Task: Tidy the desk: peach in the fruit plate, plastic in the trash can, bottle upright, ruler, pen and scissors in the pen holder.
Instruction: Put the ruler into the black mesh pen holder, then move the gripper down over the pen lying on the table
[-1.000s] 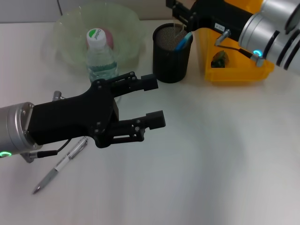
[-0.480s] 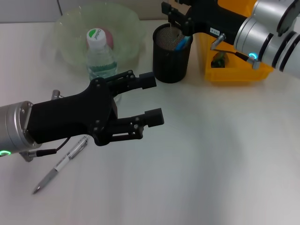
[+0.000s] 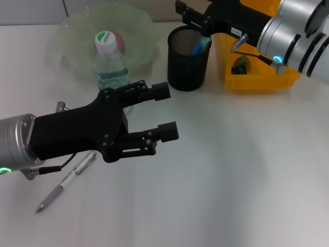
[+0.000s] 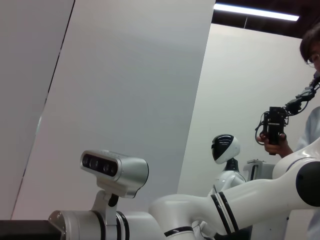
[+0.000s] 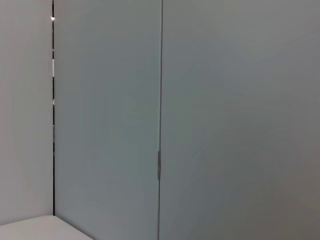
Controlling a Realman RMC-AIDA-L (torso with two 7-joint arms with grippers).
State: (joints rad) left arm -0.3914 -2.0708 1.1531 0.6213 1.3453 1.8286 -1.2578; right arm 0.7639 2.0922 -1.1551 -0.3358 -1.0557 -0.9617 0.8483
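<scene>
In the head view, my left gripper (image 3: pixel 166 110) is open and empty, hovering over the table just in front of the upright water bottle (image 3: pixel 110 63). A pen (image 3: pixel 67 179) lies on the table under the left arm. A peach (image 3: pixel 120 40) sits in the clear green fruit plate (image 3: pixel 139 23) behind the bottle. The black mesh pen holder (image 3: pixel 188 59) holds a blue-handled item (image 3: pixel 201 45). My right gripper (image 3: pixel 194 14) is just above the holder's far rim. The wrist views show none of these things.
A yellow trash can (image 3: pixel 257 77) with green plastic (image 3: pixel 240 64) inside stands right of the pen holder, under the right arm. The white table (image 3: pixel 231 180) stretches to the front and right. The left wrist view shows walls, another robot and a person.
My right gripper has shifted a little to the left and back above the pen holder. The blue-handled item has stayed about where it was in the holder. The left gripper has barely moved.
</scene>
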